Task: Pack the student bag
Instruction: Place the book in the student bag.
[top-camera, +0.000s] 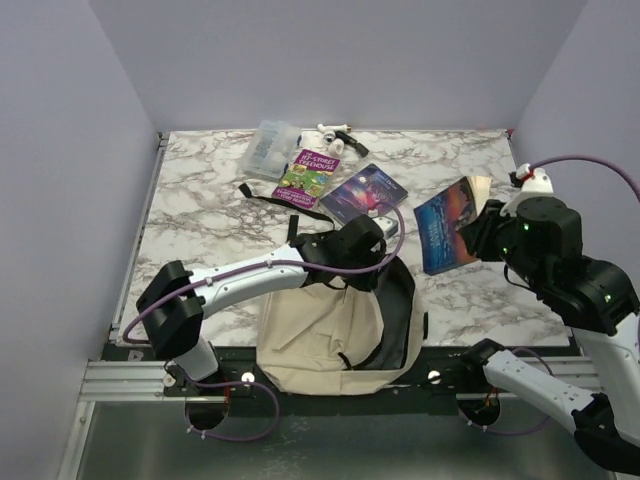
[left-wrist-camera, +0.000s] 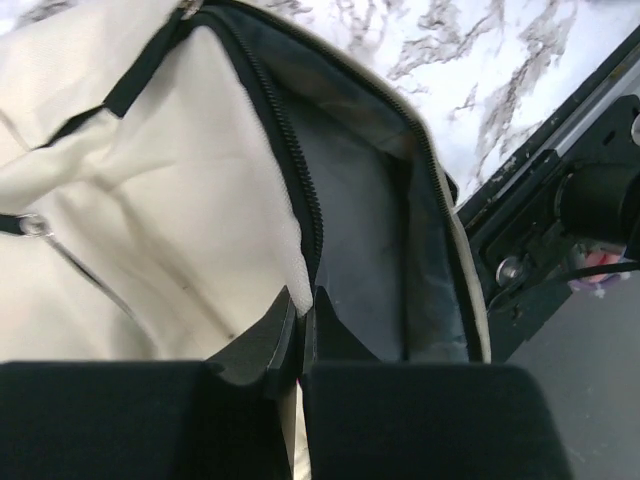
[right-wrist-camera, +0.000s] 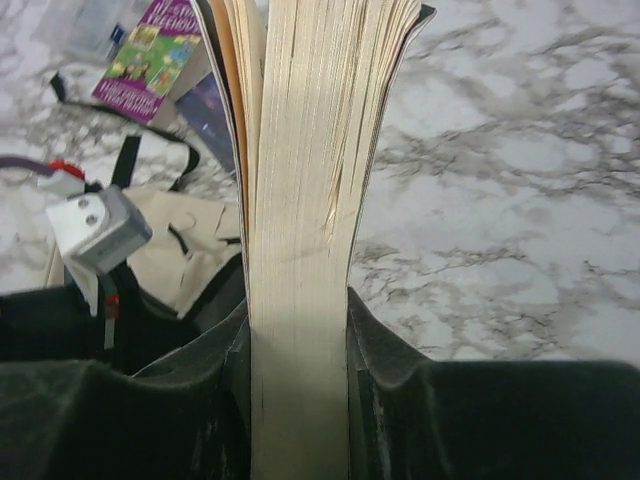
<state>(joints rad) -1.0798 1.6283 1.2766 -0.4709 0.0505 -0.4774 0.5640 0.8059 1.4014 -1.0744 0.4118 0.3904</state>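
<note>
The student bag (top-camera: 310, 340), beige with a black lining (left-wrist-camera: 360, 230), lies at the table's near edge with its zip mouth gaping. My left gripper (left-wrist-camera: 303, 318) reaches down over that mouth and is shut on the beige zipped edge (left-wrist-camera: 290, 200) of the opening. In the top view its fingers are hidden under the left wrist (top-camera: 365, 245). To the right of the bag, my right gripper (right-wrist-camera: 297, 320) is shut on a thick paperback book (right-wrist-camera: 300, 150). The book has a blue cover (top-camera: 447, 225) and is held above the marble table.
At the back of the table lie a purple book (top-camera: 308, 178), a dark blue book (top-camera: 363, 192), a clear plastic case (top-camera: 270, 148) and a small white object (top-camera: 335, 133). A black strap (top-camera: 262, 197) trails from the bag. A metal rail (top-camera: 120, 380) runs along the near edge.
</note>
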